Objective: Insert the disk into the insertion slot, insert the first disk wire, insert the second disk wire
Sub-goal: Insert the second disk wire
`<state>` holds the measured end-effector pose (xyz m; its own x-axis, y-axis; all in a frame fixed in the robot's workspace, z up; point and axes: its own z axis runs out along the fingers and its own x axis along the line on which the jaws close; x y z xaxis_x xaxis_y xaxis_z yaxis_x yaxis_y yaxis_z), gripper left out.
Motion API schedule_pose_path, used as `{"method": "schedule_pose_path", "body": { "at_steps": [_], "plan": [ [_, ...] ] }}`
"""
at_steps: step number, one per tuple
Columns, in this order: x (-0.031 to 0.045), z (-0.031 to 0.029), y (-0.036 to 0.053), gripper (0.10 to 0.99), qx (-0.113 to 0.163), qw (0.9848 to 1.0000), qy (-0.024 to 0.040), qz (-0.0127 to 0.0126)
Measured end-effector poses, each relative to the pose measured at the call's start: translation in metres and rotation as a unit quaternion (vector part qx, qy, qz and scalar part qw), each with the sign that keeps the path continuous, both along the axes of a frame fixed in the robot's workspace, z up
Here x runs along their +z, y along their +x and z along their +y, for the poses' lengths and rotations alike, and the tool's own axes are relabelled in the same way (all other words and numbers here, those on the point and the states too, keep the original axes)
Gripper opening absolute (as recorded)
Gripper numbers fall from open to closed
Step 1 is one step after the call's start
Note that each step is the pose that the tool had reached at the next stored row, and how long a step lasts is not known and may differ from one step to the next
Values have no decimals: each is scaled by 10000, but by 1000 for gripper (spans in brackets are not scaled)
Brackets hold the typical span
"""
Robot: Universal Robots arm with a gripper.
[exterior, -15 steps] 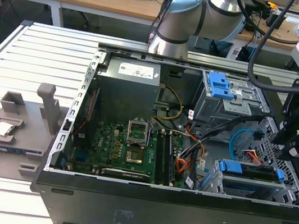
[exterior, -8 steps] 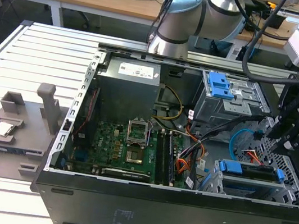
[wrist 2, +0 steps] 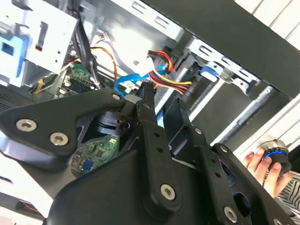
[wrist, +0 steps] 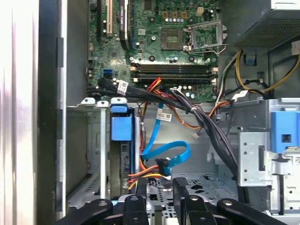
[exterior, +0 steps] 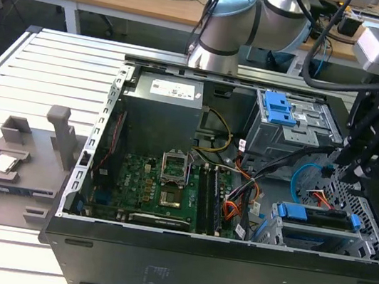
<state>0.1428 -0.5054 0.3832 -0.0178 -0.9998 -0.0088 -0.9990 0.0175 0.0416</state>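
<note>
The PC case (exterior: 211, 279) lies open on the worktop (exterior: 49, 69), in the middle of the exterior view. The disk (exterior: 316, 218) sits flat in the slot (exterior: 303, 241), at the lower right of that view. Its blue ends show at both sides. In the first wrist view the disk (wrist: 121, 126) is seen end-on, inside the slot (wrist: 89, 140).

The end effector (exterior: 351, 162) hangs at the exterior view's right, over the case's edge & above the disk, not touching it. It is spread a bit. In both wrist views there is a gap between its two fingers (wrist: 180, 190), w/ nothing pinched in it.

The blue wire (wrist: 168, 152) loops near the end effector. The red-yellow wires (wrist: 149, 174) w/ a black plug (wrist: 162, 165) lie just beside the blue wire. I can't tell if either wire is plugged into the disk.

The tall cage (exterior: 283, 121) w/ a blue latch stands at the upper right of the exterior view, behind the slot. The green board (exterior: 160, 188) lies in the middle of the case. In the second wrist view a hand (wrist 2: 261, 165) is just beside a round knob (wrist 2: 275, 154), outside the case.
</note>
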Motion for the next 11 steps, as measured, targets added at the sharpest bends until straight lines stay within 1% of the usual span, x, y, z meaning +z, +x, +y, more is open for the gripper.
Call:
{"method": "schedule_pose_path", "body": {
  "at_steps": [1,3,8,11],
  "plan": [
    [0,23,0,361,0,10000,0,0],
    [0,49,0,361,0,10000,0,0],
    [-4,72,-22,361,0,10000,1,0],
    [-5,117,-43,361,0,10000,0,0]
  ]
}}
